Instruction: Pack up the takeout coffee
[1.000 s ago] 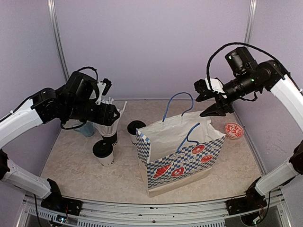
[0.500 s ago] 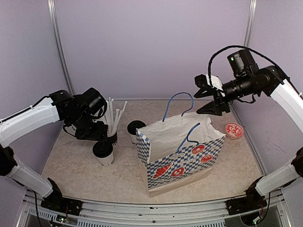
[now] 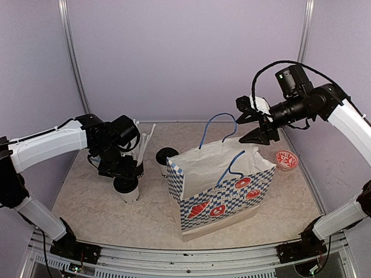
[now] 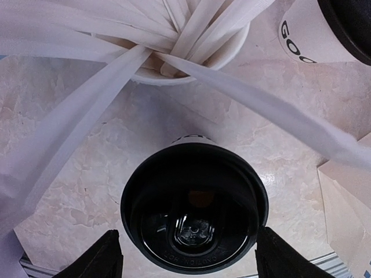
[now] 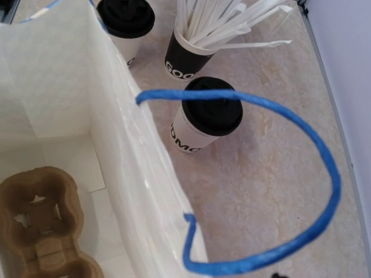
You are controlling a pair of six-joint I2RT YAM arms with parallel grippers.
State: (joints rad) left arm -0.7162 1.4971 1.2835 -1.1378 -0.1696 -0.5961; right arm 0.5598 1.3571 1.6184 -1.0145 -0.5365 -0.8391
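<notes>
Left tool [image 3: 120, 169] hangs spread wide over the near-left cup [image 4: 194, 211], so I reckon I'm at the pick; next I must lower, clench, and dodge the straws [image 4: 75, 116].

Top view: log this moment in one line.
left gripper open over near cup | right gripper open above bag | second cup on table | no cup bagged

Lower centre, you see a glossy black plastic lid [image 4: 194, 217] on a matt white paper cup [image 3: 131, 195]. The table [image 4: 75, 191] looks smooth and marbled. Your bag [image 5: 52, 69] is matt paper, and its carrier [image 5: 40, 220] is rough brown pulp cardboard.
</notes>
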